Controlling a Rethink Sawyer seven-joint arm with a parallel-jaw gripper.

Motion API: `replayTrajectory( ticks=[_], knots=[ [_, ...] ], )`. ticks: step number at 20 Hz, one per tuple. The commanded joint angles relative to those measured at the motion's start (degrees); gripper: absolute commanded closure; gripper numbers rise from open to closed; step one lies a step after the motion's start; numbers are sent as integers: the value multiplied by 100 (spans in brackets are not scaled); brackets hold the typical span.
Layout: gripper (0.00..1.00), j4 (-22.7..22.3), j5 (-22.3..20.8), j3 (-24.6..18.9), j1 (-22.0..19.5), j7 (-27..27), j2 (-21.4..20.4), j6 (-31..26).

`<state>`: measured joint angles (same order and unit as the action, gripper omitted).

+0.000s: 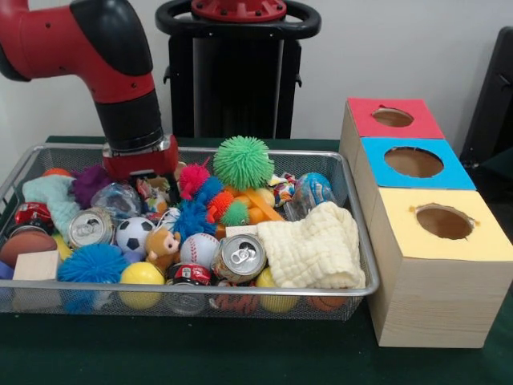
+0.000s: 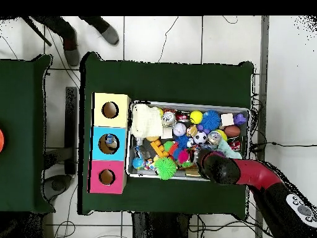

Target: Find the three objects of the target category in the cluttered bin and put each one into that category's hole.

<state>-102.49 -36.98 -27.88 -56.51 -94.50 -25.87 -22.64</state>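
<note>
Gripper (image 1: pixel 141 164) is down at the back of the wire bin (image 1: pixel 353 241), its red wrist flange sitting just above the clutter, and whether the fingers are spread or closed I cannot tell, since the toys hide them. From the front, the arm (image 1: pixel 112 64) drops in from the upper left over a purple fuzzy toy (image 1: pixel 88 183) and a clear plastic ball (image 1: pixel 118 198). Just beside it on the right sit a pink spiky ball (image 1: pixel 192 178) and a big green spiky ball (image 1: pixel 243 161). Towards the front of the bin lie two drink cans, one on the left (image 1: pixel 88 227) and one in the middle (image 1: pixel 240 257), with a small football (image 1: pixel 133 233) and a baseball (image 1: pixel 198 249) between them. A cream knitted cloth (image 1: pixel 313 249) fills the right end. Blue spiky ball (image 1: pixel 92 265) and yellow ball (image 1: pixel 141 275) press against the front mesh. Beside the bin stand three boxes in a row, each with a round hole on top: the red box (image 1: pixel 393 119) farthest back, the blue box (image 1: pixel 413 163) in the middle, the yellow box (image 1: pixel 445 224) nearest. Overhead, something small shows inside the blue box's hole (image 2: pixel 110 142)
</note>
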Motion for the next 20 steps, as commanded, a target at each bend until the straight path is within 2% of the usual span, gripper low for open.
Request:
replayTrajectory(
  ticks=[1,9,15,20],
  knots=[
    [0,1206,240,-162,-144,174,289,-384],
    [0,1258,304,-549,-532,759,400,-670],
    [0,1298,159,-648,-692,838,513,-630],
    [0,1041,115,-620,-728,659,302,-554]
  ],
)
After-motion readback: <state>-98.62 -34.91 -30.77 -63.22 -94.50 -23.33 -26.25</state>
